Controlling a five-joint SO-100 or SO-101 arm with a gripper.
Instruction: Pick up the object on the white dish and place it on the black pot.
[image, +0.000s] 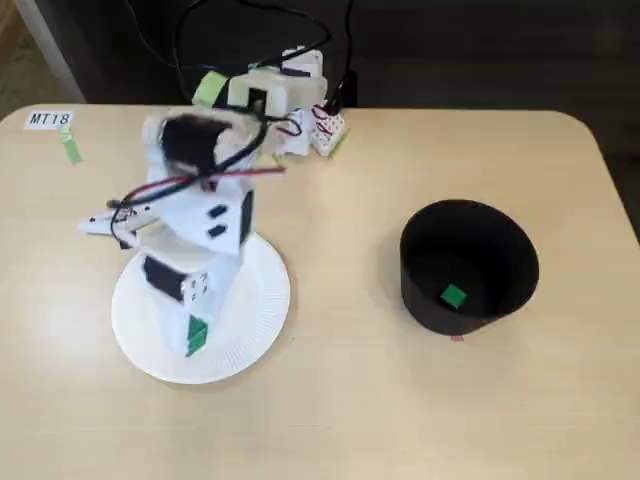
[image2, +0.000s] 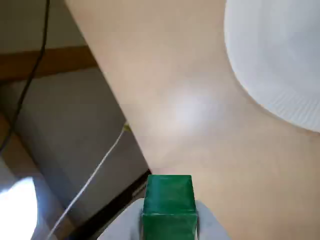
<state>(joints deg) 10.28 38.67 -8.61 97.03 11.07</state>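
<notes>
My gripper (image: 195, 338) points down over the front part of the white dish (image: 255, 320) and is shut on a small green cube (image: 196, 332). In the wrist view the cube (image2: 168, 197) sits between the white fingertips (image2: 210, 227) at the bottom edge, and the gripper (image2: 168, 217) looks raised off the table. The dish rim (image2: 270, 75) shows at the upper right of that view. The black pot (image: 425, 275) stands on the right of the table, apart from the arm. A second green cube (image: 453, 296) lies inside it.
The arm's base and cables (image: 285, 95) stand at the back edge of the table. A label reading MT18 (image: 50, 119) and a green tape strip (image: 72, 150) lie at the back left. The table edge and a floor cable (image2: 95, 170) show in the wrist view.
</notes>
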